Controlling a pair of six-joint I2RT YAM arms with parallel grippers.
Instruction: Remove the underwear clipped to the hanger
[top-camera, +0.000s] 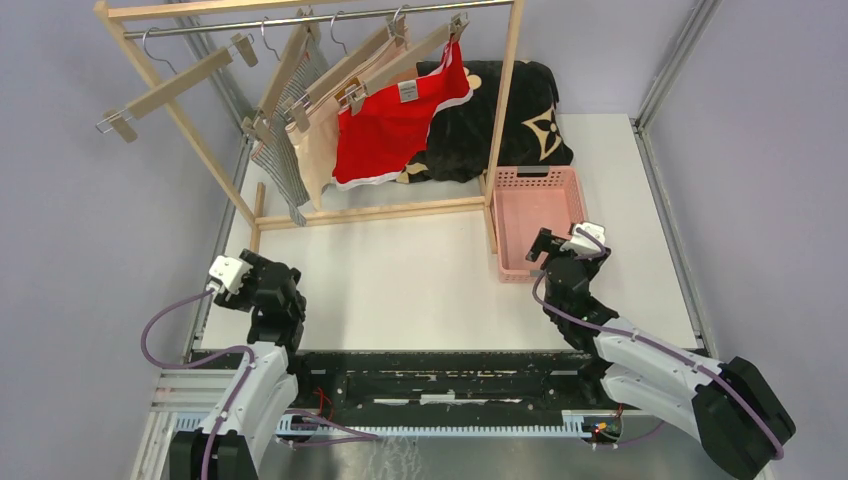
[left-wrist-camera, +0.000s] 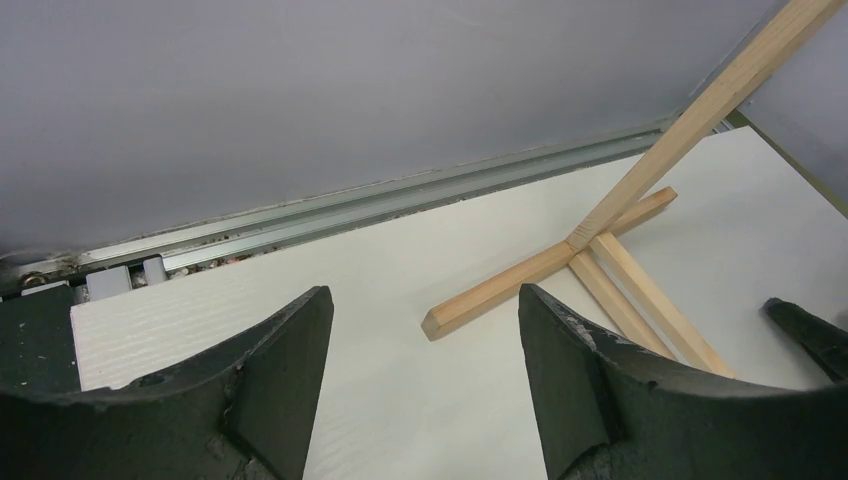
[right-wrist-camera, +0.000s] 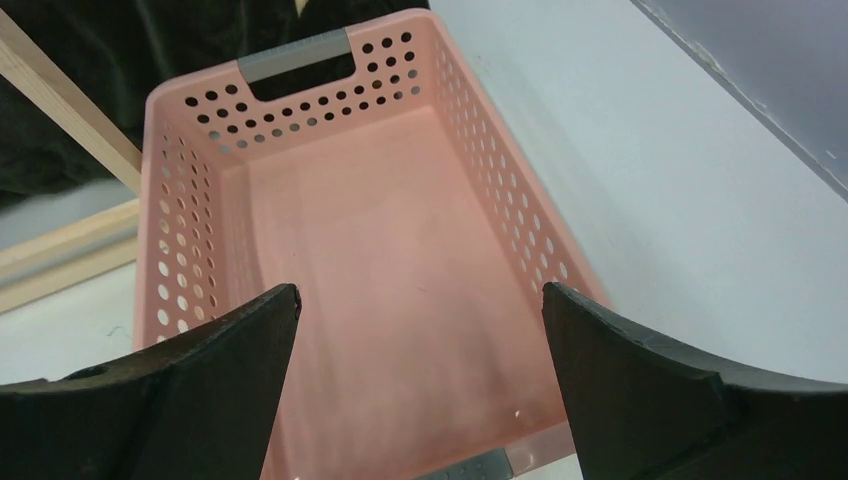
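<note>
Three pieces of underwear hang clipped to wooden hangers (top-camera: 345, 72) on a wooden rack (top-camera: 300, 18) at the back of the top view: grey-and-white striped underwear (top-camera: 280, 160), pale beige underwear (top-camera: 318, 150) and bright red underwear (top-camera: 395, 125) with white trim and a label. My left gripper (top-camera: 272, 272) is open and empty, low over the table near the rack's left foot (left-wrist-camera: 520, 285). My right gripper (top-camera: 556, 246) is open and empty, above the near end of the pink basket (right-wrist-camera: 380, 250). Neither gripper touches any cloth.
An empty wooden clip hanger (top-camera: 175, 85) hangs at the rack's left end. A big black cushion with tan flower marks (top-camera: 520, 115) lies behind the rack. The pink perforated basket (top-camera: 540, 215) stands right of the rack's base bar (top-camera: 380, 210). Metal rails (left-wrist-camera: 400, 195) edge the table.
</note>
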